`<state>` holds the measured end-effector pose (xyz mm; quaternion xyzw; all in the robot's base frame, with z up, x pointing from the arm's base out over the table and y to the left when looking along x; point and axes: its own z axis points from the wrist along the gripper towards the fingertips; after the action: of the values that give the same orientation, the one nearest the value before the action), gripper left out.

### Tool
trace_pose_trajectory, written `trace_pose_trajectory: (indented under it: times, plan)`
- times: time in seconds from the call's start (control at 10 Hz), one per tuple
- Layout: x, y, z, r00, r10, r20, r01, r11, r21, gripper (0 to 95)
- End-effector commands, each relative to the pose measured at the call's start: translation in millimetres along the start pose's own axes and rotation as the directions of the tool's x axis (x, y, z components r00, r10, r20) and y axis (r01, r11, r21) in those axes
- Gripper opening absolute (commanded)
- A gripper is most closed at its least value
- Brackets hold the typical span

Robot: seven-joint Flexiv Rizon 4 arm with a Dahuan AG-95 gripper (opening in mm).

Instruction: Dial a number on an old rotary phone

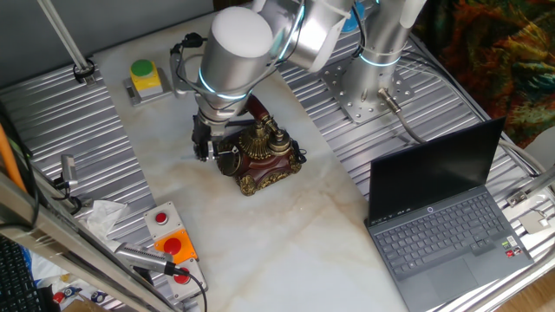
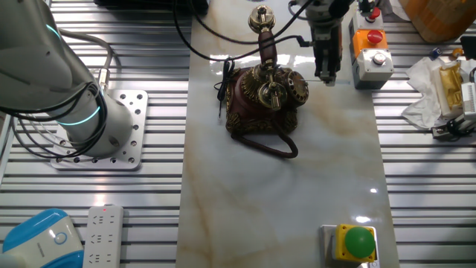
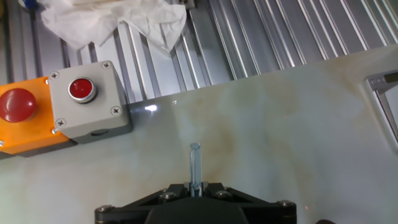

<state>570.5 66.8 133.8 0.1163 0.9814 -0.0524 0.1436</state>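
The old rotary phone [image 2: 264,100] sits near the middle of the marble tabletop [image 2: 297,193], its handset [image 2: 262,37] resting on the cradle and its round dial [image 2: 292,88] facing the side where the gripper [image 2: 326,71] hangs. Seen from the other fixed view, the gripper is just beside the dial, apart from it, pointing down at the bare table. The hand view shows the fingers drawn together around a thin clear rod [image 3: 195,167] that sticks out past their tips, with only marble below it and a grey button box [image 3: 87,99] nearby; the phone itself is out of that view. But the rod's far end seems already in a finger hole. The main risk from here is alignment: the dial's holes are small and the arm hides them in one fixed view. If the rod later lands on the rim or between holes, it may skid, bend or slip in the grip. A sideways push could also slide or tip the light phone, or knock the handset off.
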Motion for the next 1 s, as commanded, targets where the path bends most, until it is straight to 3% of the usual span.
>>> trace_pose_trajectory:
  times: [0.1,1.0]
  plan:
    - [-0.8,-0.9,1.5,1.0,-0.001,0.009,0.001,1.0,0.006,0.0]
    - [12.5,-4.7,5.7,1.0,-0.001,0.015,0.001,1.0,0.004,0.0]
